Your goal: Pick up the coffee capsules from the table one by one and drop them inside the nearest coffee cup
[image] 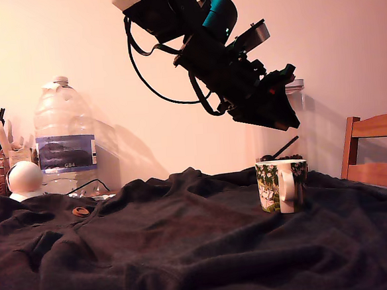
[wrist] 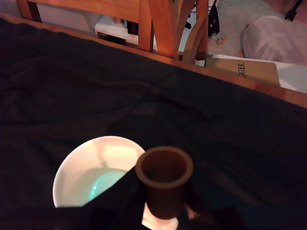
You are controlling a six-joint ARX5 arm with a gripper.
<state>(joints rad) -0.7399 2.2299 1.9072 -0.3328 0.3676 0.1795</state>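
- A small round copper-brown coffee capsule [image: 81, 211] is lying on the wrinkled dark charcoal fabric of the table [image: 188, 251] at the exterior view's left, well apart from the mug, waiting for a later trip.
- The black gripper [image: 281, 115] is hanging above the white ceramic coffee cup with the green leafy print [image: 282, 186], clamping a brown cup-shaped capsule [wrist: 164, 184].
- In the wrist view the held capsule is sitting beside the cup's rim, not clearly over the opening; letting go here is risking a bounce off the edge.
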